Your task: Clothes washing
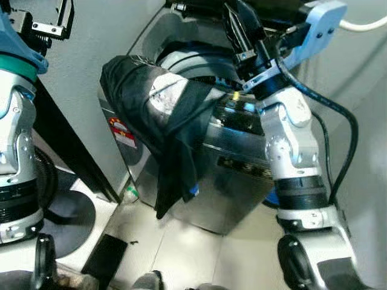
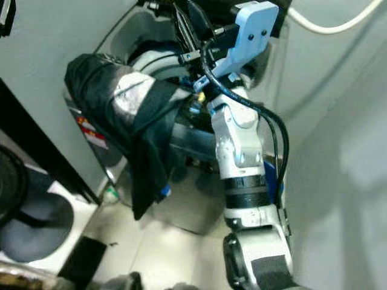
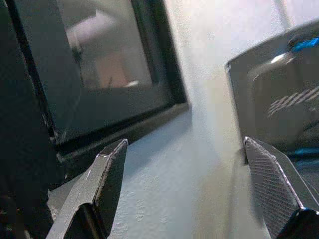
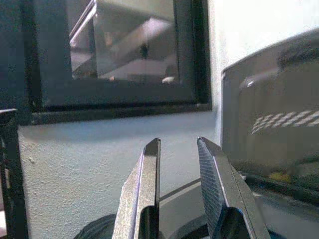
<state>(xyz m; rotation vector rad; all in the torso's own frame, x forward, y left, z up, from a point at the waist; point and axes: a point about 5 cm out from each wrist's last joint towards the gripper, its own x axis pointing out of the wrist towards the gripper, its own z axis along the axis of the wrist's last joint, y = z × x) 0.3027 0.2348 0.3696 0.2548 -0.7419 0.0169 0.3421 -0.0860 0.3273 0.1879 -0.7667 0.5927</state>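
Note:
A grey top-loading washing machine point(image 1: 236, 181) stands against the wall, seen from above, with its round drum opening point(image 1: 193, 63) uncovered. A black garment point(image 1: 163, 115) with a pale print is draped over the machine's left corner and hangs down its side. My right gripper point(image 1: 239, 15) is raised above the back of the machine, clear of the garment. In the right wrist view the right gripper point(image 4: 179, 144) is open by a narrow gap and holds nothing. My left arm point(image 1: 18, 121) is up at the left beside the wall. My left gripper point(image 3: 185, 143) is open wide and empty.
A white hose point(image 1: 363, 25) runs along the wall at the upper right. A small green-capped bottle point(image 1: 130, 194) lies on the pale floor by the machine's left foot. A dark round base point(image 1: 72, 217) and a flat black object point(image 1: 104, 254) lie at the lower left.

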